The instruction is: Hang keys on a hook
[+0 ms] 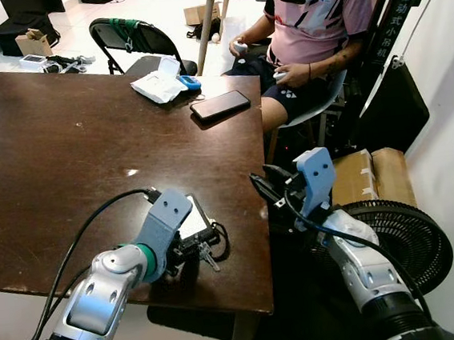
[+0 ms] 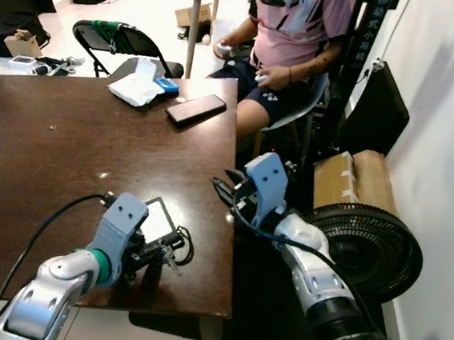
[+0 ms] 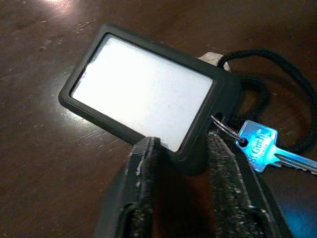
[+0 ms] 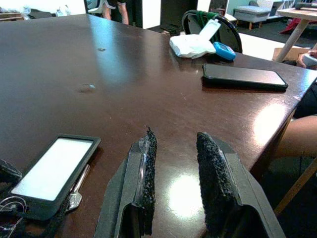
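Your left hand [image 3: 178,153] sits low on the bench [image 1: 64,145], fingers parted around a corner of the black card holder [image 3: 143,94]; its wrist view reveals the keys [image 3: 262,148] ringed to it. Your right hand [image 4: 176,148] hovers released off the bench edge.

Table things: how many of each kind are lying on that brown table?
Card holder with cord: 1
Key: 2
Phone: 1
White packet: 1
Blue item: 1
Total: 6
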`<state>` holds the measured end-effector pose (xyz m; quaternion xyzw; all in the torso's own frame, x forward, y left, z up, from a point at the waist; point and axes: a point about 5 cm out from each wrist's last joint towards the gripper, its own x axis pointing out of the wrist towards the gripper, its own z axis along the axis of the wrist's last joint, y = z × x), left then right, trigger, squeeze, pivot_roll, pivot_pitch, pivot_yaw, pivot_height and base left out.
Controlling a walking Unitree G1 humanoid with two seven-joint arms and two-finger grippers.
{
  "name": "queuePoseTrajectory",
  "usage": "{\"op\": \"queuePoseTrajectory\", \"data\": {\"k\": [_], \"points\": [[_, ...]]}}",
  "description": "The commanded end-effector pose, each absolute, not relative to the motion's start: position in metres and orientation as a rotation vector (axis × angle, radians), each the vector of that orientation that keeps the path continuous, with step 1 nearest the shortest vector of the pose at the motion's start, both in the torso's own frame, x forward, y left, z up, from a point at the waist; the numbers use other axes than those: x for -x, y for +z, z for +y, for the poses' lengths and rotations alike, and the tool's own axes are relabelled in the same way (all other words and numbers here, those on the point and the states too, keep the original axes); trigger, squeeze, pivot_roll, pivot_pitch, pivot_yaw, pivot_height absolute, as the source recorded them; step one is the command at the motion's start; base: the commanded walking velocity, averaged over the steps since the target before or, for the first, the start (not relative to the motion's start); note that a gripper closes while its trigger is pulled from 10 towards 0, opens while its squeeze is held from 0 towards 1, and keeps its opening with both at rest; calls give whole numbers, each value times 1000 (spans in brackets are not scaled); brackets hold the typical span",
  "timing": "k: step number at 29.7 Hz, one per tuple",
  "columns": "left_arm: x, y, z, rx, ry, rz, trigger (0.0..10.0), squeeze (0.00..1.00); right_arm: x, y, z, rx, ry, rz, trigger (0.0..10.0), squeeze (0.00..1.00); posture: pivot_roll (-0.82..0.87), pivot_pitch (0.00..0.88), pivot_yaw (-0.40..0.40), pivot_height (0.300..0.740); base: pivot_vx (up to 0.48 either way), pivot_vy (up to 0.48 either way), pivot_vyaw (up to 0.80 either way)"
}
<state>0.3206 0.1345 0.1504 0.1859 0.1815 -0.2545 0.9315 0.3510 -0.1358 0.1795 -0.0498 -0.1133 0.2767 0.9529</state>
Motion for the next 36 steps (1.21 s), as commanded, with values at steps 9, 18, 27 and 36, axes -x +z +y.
{"op": "queuePoseTrajectory", "data": {"k": [9,18,27,36], "points": [[-322,136,140,-367,-478,417,0,0,-349,177,-136,112,566,-227,10000,0,81,122,74,740,0,0,0],[-324,158,138,-371,-444,304,0,0,-349,178,-137,108,564,-228,10000,0,83,123,73,740,0,0,0],[-305,189,133,-356,-500,178,10000,0,-350,179,-137,104,561,-231,10000,0,90,128,71,740,0,0,0],[-283,157,133,-440,-618,312,10000,0,-352,180,-136,99,558,-237,10000,0,96,126,72,740,0,0,0]]}}
